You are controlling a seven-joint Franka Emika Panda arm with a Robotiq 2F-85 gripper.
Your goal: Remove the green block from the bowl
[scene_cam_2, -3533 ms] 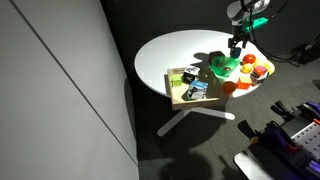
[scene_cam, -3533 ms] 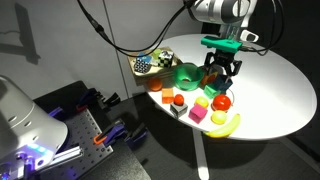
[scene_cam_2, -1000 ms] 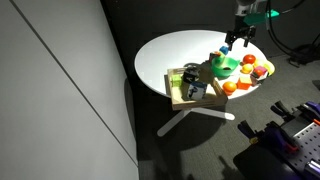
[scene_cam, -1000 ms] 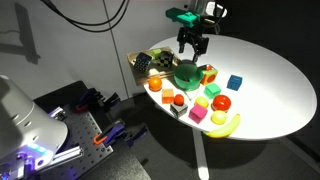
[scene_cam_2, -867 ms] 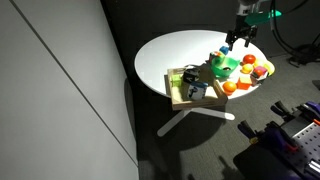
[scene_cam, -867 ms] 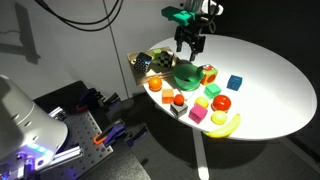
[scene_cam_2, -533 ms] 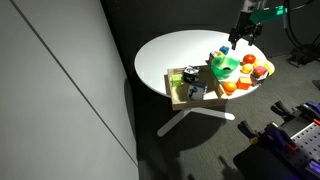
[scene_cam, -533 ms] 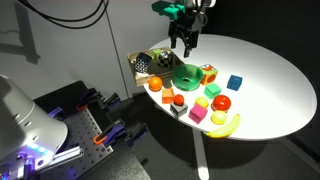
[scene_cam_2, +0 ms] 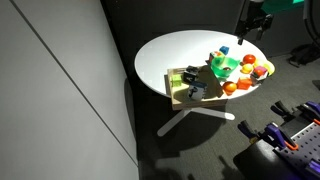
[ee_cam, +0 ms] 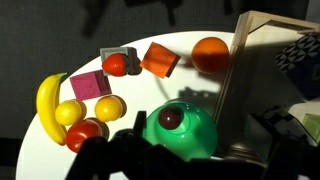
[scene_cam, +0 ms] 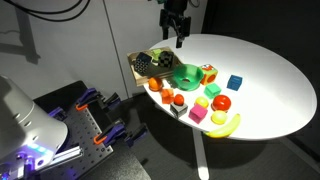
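The green bowl (scene_cam: 185, 75) stands on the round white table among toy food; it also shows in the other exterior view (scene_cam_2: 222, 66) and in the wrist view (ee_cam: 180, 128), where a dark reddish round spot sits at its centre. The green block (scene_cam: 234, 83), a blue-teal cube, lies on the table outside the bowl, beyond an orange cube (scene_cam: 208, 73). In the wrist view it does not show. My gripper (scene_cam: 175, 30) is open and empty, high above the table behind the bowl, and also shows in the wrist view (ee_cam: 190, 162).
A wooden box (scene_cam: 150, 65) with a checkered object stands beside the bowl. Toy fruit, a pink block (scene_cam: 198, 115), a grey block (scene_cam: 212, 90) and a banana (scene_cam: 225, 125) lie near the table's front edge. Bare table (scene_cam: 265, 60) stretches beyond the block.
My gripper has risen and moved away from the block towards the bowl and the wooden box. The block has moved a little; the bowl and the other toys have not moved.
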